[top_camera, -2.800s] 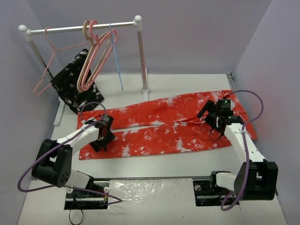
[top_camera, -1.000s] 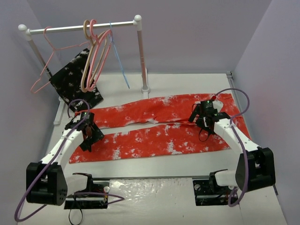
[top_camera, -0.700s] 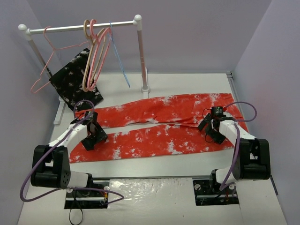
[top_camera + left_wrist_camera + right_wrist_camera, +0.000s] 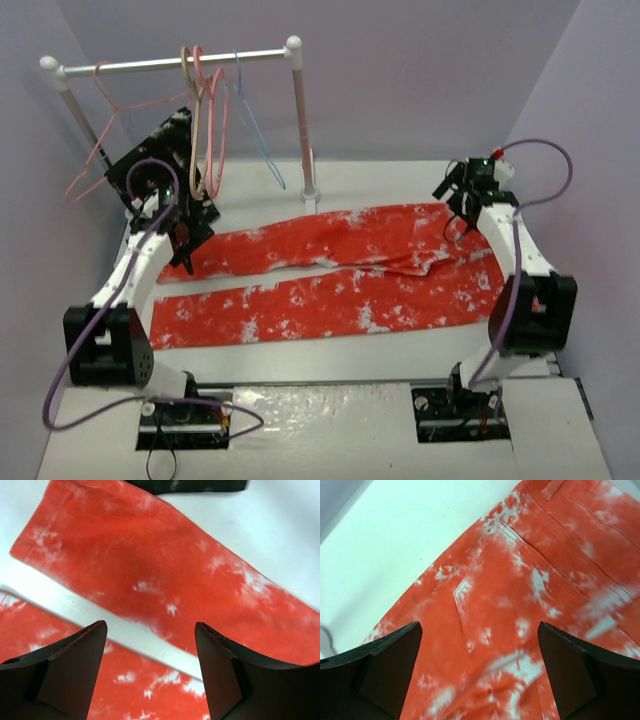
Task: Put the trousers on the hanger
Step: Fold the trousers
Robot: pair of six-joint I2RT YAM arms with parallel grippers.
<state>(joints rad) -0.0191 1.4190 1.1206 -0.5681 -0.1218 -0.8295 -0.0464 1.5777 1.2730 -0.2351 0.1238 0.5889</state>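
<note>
Rail (image 4: 140, 66) at the upper left of the top view carries a thin pink wire hanger (image 4: 97, 150), then thicker beige and pink hangers (image 4: 200, 140), then the hanger (image 4: 263, 140), a light-blue wire triangle hooked on and bare. Below the rail, a black speckled garment (image 4: 160, 165) lies behind the left arm. The left end effector (image 4: 185, 245) hovers at the left-hand cuffs of the trousers (image 4: 330, 300). In its wrist view the fingers (image 4: 75, 665) stand apart with nothing between them, above one red-orange leg and the strip of white surface (image 4: 330, 355) that separates it from the other.

The trousers lie flat across the middle of the frame, legs running left and waist to the right, and are well apart from the hanger. At the right, the right end effector (image 4: 455, 220) hangs above the waistband corner, its fingers (image 4: 390, 665) likewise spread and empty over a pocket seam.

As I judge it, the task is barely begun: no cloth is lifted and the hanger is not taken from the rail. What is left is gripping the trousers, fetching the blue hanger, and draping the legs over its lower bar
</note>
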